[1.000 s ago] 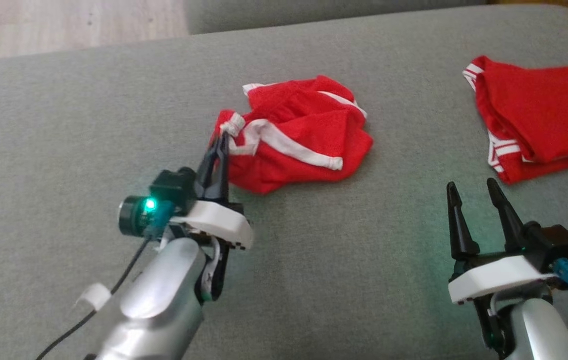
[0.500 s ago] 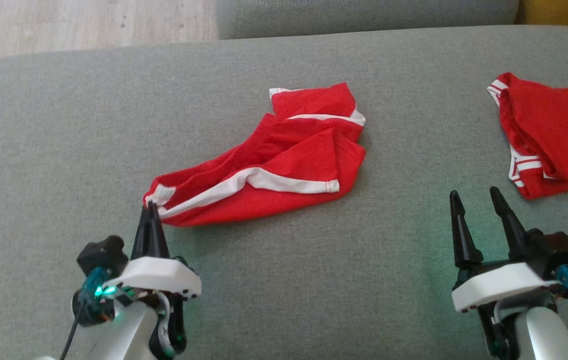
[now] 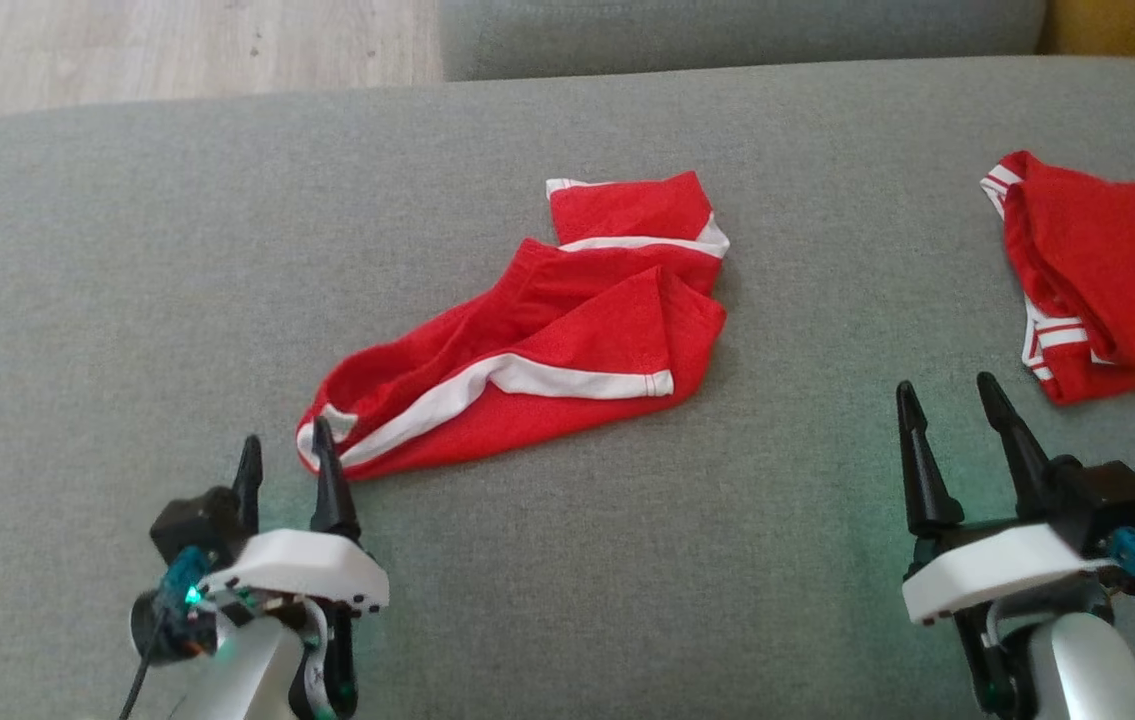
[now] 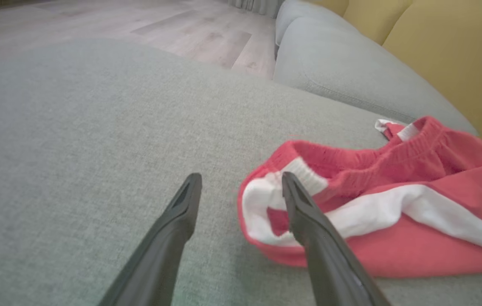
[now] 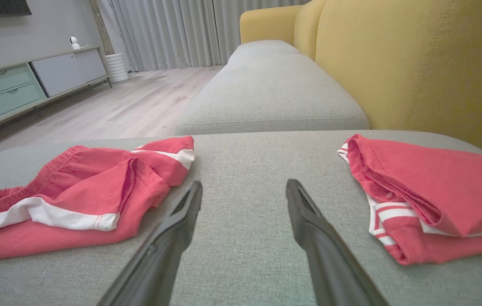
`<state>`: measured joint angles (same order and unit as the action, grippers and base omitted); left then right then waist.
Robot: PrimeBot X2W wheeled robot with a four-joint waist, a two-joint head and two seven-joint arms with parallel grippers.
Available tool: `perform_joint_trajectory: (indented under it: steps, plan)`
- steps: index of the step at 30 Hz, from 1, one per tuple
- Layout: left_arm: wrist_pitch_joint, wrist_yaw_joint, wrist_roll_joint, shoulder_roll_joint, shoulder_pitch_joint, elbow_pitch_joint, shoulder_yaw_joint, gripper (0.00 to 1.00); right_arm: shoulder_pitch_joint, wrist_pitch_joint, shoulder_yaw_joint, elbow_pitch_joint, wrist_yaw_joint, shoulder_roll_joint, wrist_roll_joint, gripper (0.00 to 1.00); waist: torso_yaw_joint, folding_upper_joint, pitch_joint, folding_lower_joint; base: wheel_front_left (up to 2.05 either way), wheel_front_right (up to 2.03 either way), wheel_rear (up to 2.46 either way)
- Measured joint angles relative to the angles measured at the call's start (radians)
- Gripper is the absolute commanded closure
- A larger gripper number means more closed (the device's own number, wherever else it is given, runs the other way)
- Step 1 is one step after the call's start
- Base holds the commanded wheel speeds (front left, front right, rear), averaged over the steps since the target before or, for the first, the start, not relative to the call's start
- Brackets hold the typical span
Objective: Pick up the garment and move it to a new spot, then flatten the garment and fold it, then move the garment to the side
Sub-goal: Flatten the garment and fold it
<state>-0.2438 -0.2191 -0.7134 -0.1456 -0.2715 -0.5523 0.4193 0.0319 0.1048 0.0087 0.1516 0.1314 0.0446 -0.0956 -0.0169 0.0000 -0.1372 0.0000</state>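
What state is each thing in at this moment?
Shorts, rumpled, not folded, lying unheld on the cushion.
Second garment, loosely folded, at the right.
Left claw, open, at the shorts' waistband corner.
Right claw, open, empty.

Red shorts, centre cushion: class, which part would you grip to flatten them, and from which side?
Probably the white waistband corner by the left tool, from the robot's near side: it loops off the cushion, a raised edge to pinch.
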Motion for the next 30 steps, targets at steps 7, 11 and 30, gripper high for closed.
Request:
perform_joint_trajectory:
  steps: [7, 11, 30]
  plan:
    - [-0.007, 0.044, 0.128, -0.030, 0.035, 0.146, 0.000, 0.00, -0.003, 0.000, -0.007, 0.006, 0.000, 0.000, -0.002, 0.00, -0.022, 0.0000, 0.048, 0.0000, 0.00, 0.00, 0.00]
    - [-0.007, 0.053, 0.156, -0.038, 0.117, 0.200, 0.006, 0.00, -0.019, 0.001, -0.009, 0.010, 0.000, 0.000, -0.002, 0.00, -0.033, 0.0000, 0.076, 0.0000, 0.00, 0.00, 0.00]
    - [-0.008, 0.024, 0.169, -0.055, 0.284, 0.294, 0.030, 0.00, -0.104, 0.023, 0.019, 0.053, 0.000, 0.000, -0.020, 0.00, -0.066, 0.0001, 0.145, 0.0000, 0.00, 0.00, 0.00]
